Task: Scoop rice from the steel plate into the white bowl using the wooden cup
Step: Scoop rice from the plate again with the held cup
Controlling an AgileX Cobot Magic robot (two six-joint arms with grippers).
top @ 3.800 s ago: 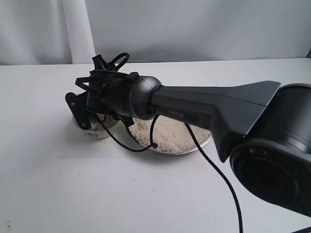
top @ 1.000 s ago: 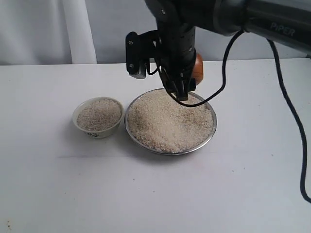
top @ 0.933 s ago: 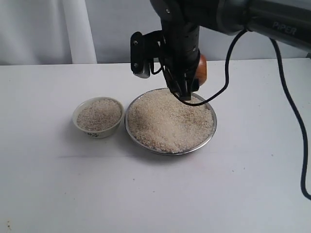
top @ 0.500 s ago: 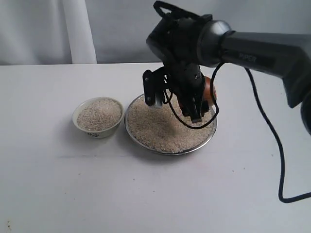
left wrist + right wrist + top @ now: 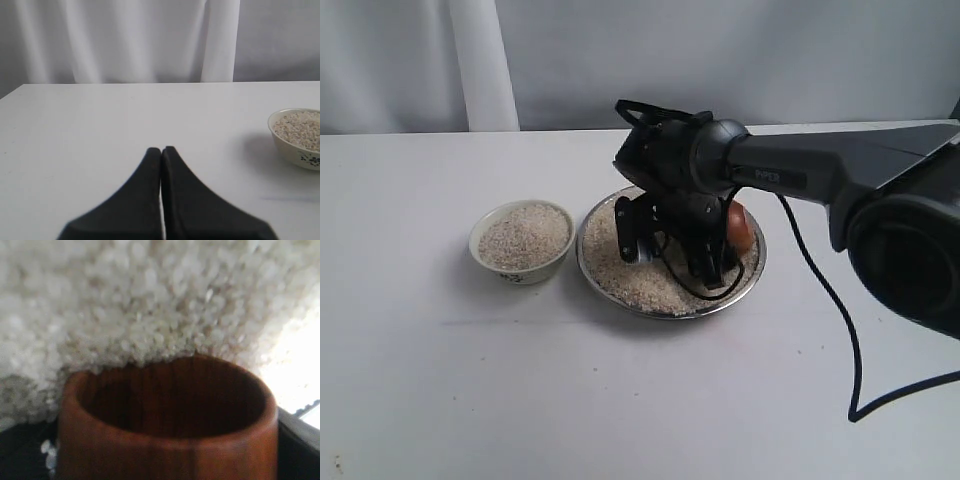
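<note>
Reaching over the steel plate (image 5: pixel 650 311), the right hand (image 5: pixel 717 250) has the wooden cup (image 5: pixel 740 228) clamped between its dark fingers, the jaws spread wide around the cup's rounded sides. The hand is down low in the plate, and the cup shows reddish-brown at the plate's right side. Seen from the right wrist, the cup's dark mouth is pressed against the rice (image 5: pixel 150 300), with grains banked along its far rim. The white bowl (image 5: pixel 520 264) stands just beside the plate on the left, filled with rice nearly to its rim. The left hand (image 5: pixel 161 152) hangs above the bare white surface (image 5: pixel 620 400), its fingers pressed together and holding nothing, well apart from the bowl.
</note>
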